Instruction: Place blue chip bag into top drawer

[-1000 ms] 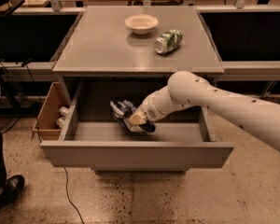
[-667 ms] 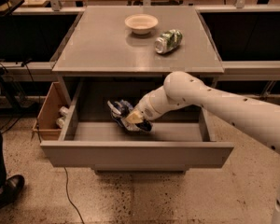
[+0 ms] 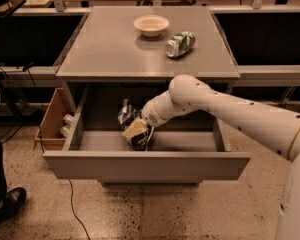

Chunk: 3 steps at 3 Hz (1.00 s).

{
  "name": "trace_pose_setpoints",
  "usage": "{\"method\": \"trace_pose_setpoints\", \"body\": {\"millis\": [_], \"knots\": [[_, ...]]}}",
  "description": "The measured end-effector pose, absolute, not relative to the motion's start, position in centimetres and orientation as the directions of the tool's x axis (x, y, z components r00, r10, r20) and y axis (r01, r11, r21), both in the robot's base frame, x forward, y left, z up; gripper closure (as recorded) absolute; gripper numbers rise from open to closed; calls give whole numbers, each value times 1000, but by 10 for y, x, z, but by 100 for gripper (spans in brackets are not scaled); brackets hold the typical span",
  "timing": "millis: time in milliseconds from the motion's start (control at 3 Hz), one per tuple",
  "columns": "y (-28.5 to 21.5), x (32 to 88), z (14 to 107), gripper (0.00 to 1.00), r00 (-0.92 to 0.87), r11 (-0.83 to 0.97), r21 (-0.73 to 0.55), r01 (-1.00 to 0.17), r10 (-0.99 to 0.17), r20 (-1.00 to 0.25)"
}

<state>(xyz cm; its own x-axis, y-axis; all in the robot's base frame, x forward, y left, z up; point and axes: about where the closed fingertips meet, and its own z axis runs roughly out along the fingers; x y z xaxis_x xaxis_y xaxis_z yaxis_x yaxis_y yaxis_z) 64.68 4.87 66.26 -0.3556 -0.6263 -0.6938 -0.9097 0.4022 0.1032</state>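
Gripper (image 3: 138,134) low inside the open top drawer (image 3: 145,166), left of centre, opening to release blue chip bag (image 3: 126,115). Bag crumpled, within drawer walls. Bowl (image 3: 151,25) and green can (image 3: 180,44) on grey table (image 3: 105,54) above.

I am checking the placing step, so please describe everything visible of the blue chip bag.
The blue chip bag is crumpled, shiny dark blue foil with white and silver markings. It is inside the open top drawer, a little left of the middle. The gripper is in the drawer at the bag's lower front and hides that part, so whether the bag rests on the drawer floor cannot be told.
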Motion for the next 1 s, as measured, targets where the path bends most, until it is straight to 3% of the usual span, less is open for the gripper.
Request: {"method": "trace_pose_setpoints", "body": {"millis": [1000], "knots": [[36,614,703,0,-456,443,204,-873,-592,-664]]}}
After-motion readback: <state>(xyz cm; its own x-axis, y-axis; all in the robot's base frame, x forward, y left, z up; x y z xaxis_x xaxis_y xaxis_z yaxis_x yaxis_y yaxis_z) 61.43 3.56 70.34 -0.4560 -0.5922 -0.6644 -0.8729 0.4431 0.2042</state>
